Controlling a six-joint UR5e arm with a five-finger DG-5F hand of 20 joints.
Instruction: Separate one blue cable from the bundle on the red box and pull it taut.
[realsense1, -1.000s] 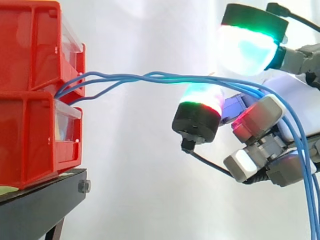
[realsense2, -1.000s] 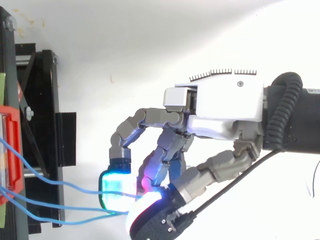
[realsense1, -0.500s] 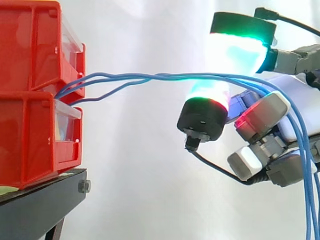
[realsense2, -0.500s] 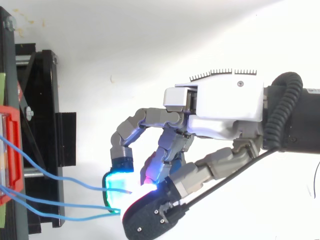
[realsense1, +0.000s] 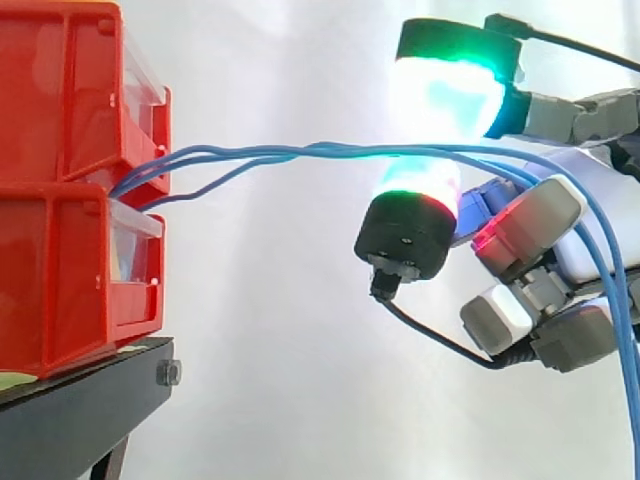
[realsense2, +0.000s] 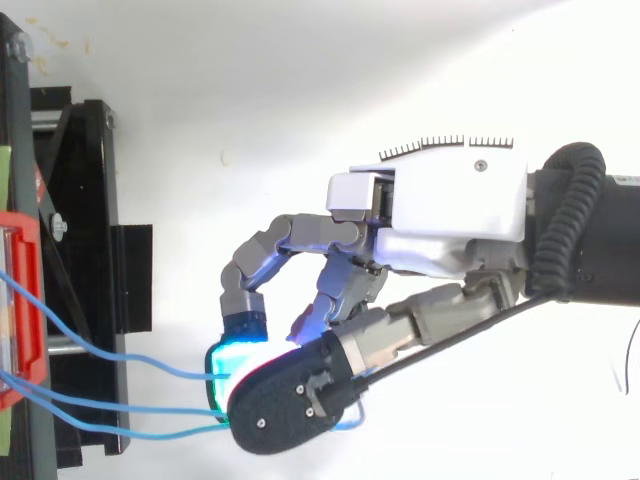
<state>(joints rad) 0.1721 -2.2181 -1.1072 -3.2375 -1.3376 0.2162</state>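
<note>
The robot hand (realsense2: 450, 210) is clenched around the thin blue cables (realsense1: 270, 155). The side view shows them running together between two glowing fingertips (realsense1: 445, 95), then drooping past the palm at the right edge. From above they fan out as separate strands towards the stacked red plastic bins (realsense1: 60, 200) on the black metal stand (realsense1: 80, 410).

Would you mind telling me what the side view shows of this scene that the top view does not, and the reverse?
Side view: the two red bins stacked on the black stand, and the blue cables dropping steeply past the robot hand. Top view: the hand's white housing and the cables fanned apart sideways near the bins. Both: the cables running from the bins to the glowing pads, fingers curled around them.
</note>
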